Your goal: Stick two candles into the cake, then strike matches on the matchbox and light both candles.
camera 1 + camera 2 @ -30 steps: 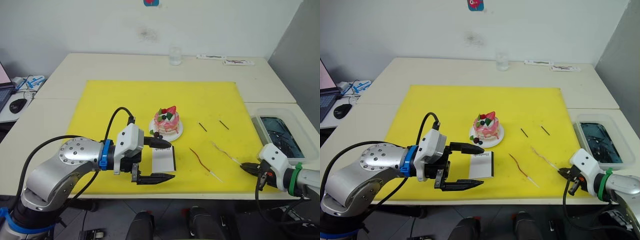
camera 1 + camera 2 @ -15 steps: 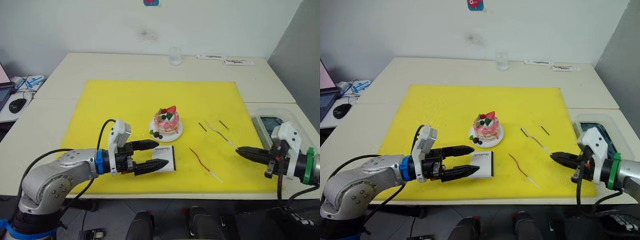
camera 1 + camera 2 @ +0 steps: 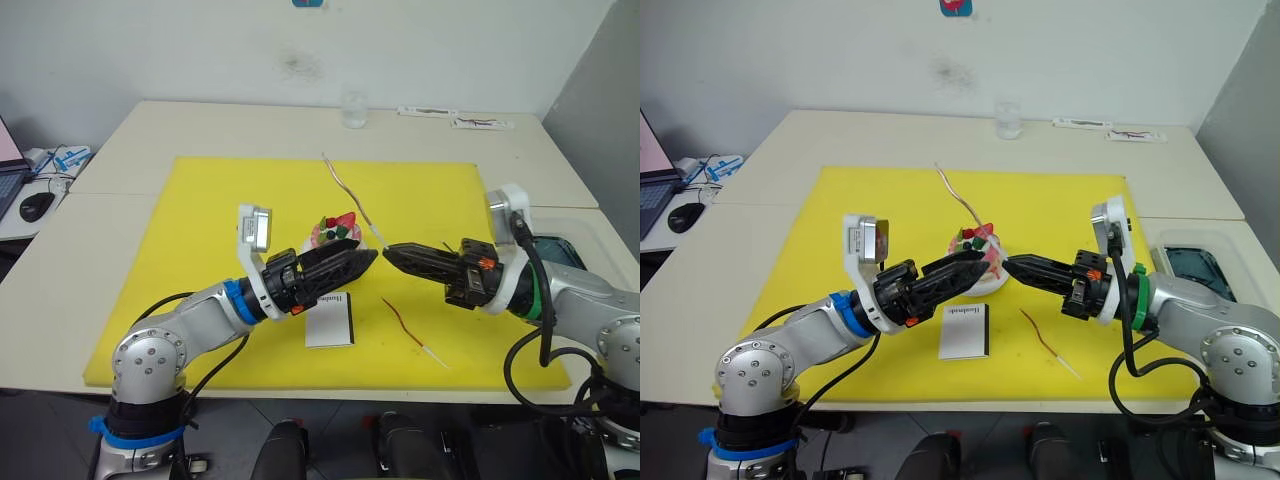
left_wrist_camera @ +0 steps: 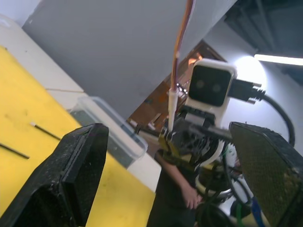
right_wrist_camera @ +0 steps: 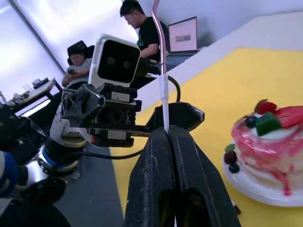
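Your right gripper (image 3: 388, 250), jaws pinched on the tan candle (image 3: 348, 193) by its white end, has swung it up beside the cake (image 3: 973, 243), where your spread-fingered left gripper (image 3: 372, 258) now waits, so handing it over comes next.

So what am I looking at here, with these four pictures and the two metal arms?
A two-armed robot, seen by its own cameras. The two wide pictures come from its head, looking down at a yellow mat on a table. The other two come from cameras on its wrists, looking along each hand's black fingers.

The right hand is shut on the white end of a pale wavy candle, which rises above the small pink cake. The left hand is open beside the cake, facing the right hand.

On the mat lie a dark red candle and a white matchbox. People sit in the background of the right wrist picture.
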Controlling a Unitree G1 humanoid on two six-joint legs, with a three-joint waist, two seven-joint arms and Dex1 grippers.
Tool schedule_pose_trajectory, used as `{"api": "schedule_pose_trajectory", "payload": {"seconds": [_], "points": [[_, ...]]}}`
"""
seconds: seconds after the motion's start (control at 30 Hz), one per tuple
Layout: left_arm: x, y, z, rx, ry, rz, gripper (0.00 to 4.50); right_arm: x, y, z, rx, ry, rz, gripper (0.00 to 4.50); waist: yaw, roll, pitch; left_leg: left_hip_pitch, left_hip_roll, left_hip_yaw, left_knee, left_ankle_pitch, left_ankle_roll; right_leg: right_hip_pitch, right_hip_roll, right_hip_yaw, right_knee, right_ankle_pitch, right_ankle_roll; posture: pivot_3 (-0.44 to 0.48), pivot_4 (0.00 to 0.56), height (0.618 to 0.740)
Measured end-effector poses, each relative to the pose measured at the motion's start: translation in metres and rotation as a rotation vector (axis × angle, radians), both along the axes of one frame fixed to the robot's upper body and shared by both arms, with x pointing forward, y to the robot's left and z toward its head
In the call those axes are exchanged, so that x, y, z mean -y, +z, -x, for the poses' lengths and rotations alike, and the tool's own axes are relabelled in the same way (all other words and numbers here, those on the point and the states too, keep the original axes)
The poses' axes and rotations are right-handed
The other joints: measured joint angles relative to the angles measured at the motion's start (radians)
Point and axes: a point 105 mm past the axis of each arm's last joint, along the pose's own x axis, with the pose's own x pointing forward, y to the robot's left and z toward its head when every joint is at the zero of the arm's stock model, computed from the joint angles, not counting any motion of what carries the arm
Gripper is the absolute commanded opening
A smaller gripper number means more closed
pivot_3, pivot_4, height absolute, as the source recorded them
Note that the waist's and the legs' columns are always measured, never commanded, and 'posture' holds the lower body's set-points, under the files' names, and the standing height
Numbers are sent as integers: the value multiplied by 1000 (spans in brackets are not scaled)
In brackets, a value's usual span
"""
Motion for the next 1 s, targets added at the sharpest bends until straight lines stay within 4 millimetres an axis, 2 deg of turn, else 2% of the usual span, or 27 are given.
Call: {"api": "schedule_pose_trajectory", "payload": {"seconds": [0.33,0.97,1.0], "points": [[-3,6,-6,-48,21,103,4500,-11,-4,2,-67,35,-30,18,0,0,0,0,0,0,1,0,0,0,0,0,0,-2,-4,0,150,740],[-1,-1,-4,-131,-35,146,4500,-13,3,-2,-79,26,-61,18,0,0,0,-1,0,-1,0,0,0,0,0,0,-1,-3,-5,0,150,740],[-1,-1,-4,-130,-35,147,4321,-13,3,-2,-79,26,-61,2,0,0,0,-1,0,-1,0,0,0,0,0,0,-1,-3,-5,0,150,740]]}}
